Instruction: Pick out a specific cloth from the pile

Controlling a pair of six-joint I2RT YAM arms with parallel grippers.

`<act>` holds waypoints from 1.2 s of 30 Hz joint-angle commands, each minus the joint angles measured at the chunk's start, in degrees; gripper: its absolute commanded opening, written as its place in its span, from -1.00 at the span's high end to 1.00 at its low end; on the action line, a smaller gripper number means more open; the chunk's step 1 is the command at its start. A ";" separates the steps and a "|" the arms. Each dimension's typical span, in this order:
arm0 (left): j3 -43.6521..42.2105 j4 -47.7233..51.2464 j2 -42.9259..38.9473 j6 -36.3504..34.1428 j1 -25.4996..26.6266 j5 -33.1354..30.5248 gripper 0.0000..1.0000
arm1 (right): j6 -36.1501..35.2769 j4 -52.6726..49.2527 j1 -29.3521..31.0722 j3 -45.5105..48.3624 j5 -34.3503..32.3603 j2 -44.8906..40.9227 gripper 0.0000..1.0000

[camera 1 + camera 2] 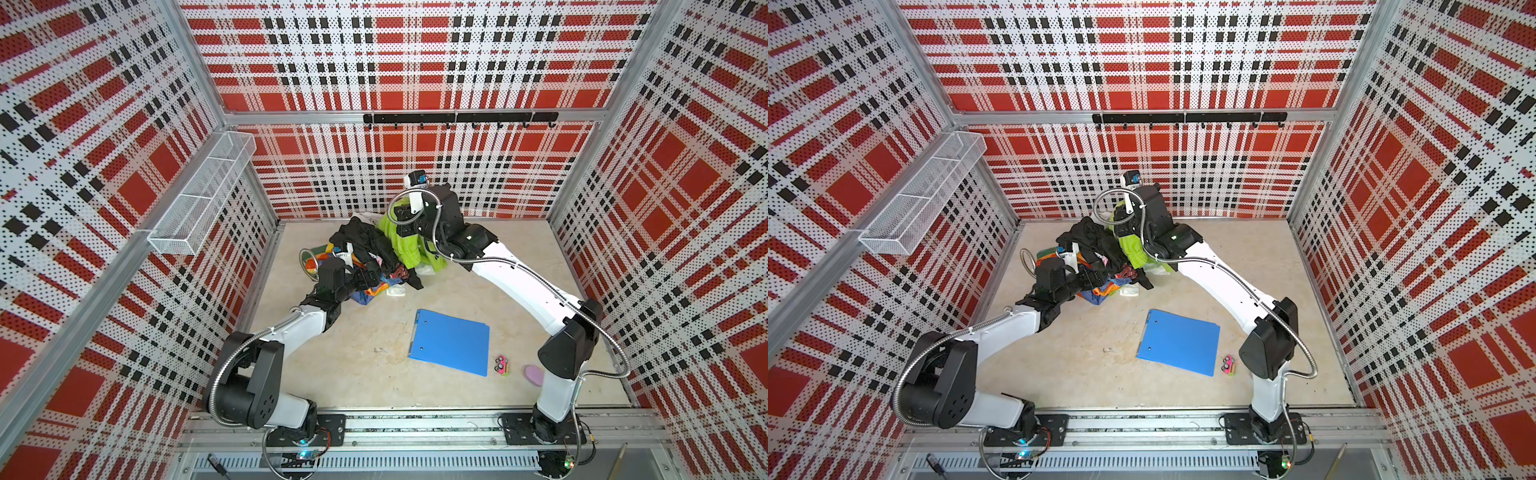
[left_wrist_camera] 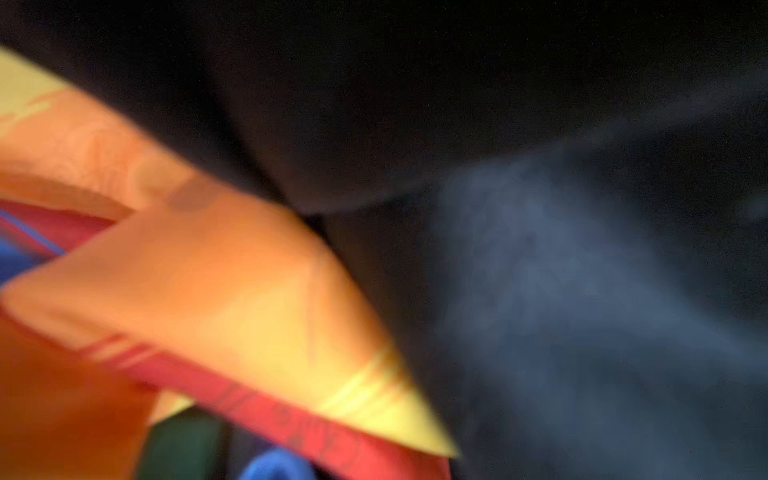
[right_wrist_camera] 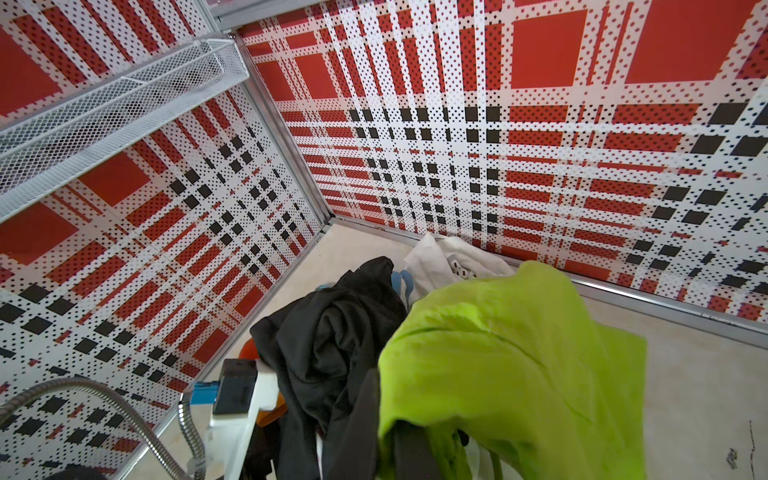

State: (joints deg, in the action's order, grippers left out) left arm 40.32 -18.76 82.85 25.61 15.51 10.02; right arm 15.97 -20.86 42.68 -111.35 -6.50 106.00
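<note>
- Two arms meet at the pile (image 1: 365, 257), which sits at the back of the table (image 1: 353, 357), near the rear wall.
- Right gripper (image 1: 398, 218): high over the pile's right edge. Its jaws are closed and hidden under the cloth (image 1: 406, 246), which drapes from them, so a grip on the cloth is judged.
- Cloth position: the upper part hangs from the right gripper. The lower part, with the ribbed hem, touches the pile beside the black garment (image 3: 332, 345).
- Left gripper (image 1: 368, 277): low in the pile's front left, jaws at full width. It lies against the patchwork cloth (image 2: 216, 282) and black fabric. No grip is visible, and the wrist view is blurred.
- Progress: selection and grasp appear done. The cloth is not yet clear of the pile and remains to be drawn off and set apart.
- Surface: pale, mottled and flat. The folder (image 1: 451, 341) lies well apart from the pile, with a pink toy (image 1: 503, 366) just beside it.
- Room: perforated plaid walls (image 1: 415, 54) on three sides, a wire basket (image 1: 203, 195) on the left wall and a hook rail (image 1: 459, 118) on the rear wall.
</note>
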 commanded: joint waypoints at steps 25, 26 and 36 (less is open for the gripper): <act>13.75 19.74 0.77 -5.26 1.46 -8.49 -0.96 | 2.82 13.74 -0.23 10.67 -4.40 3.16 0.95; 14.85 19.26 2.92 -5.26 1.46 -8.07 -0.96 | 3.00 13.99 -0.31 11.07 -4.49 3.16 0.95; 22.25 15.70 20.36 -3.22 3.83 -7.12 -0.99 | 3.11 14.62 -1.46 14.15 -0.98 2.63 0.95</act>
State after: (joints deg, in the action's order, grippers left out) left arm 60.36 -0.86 100.88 21.89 18.17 2.52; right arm 18.90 -10.37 41.47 -97.47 -9.43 109.25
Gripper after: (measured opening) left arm 0.992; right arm 0.059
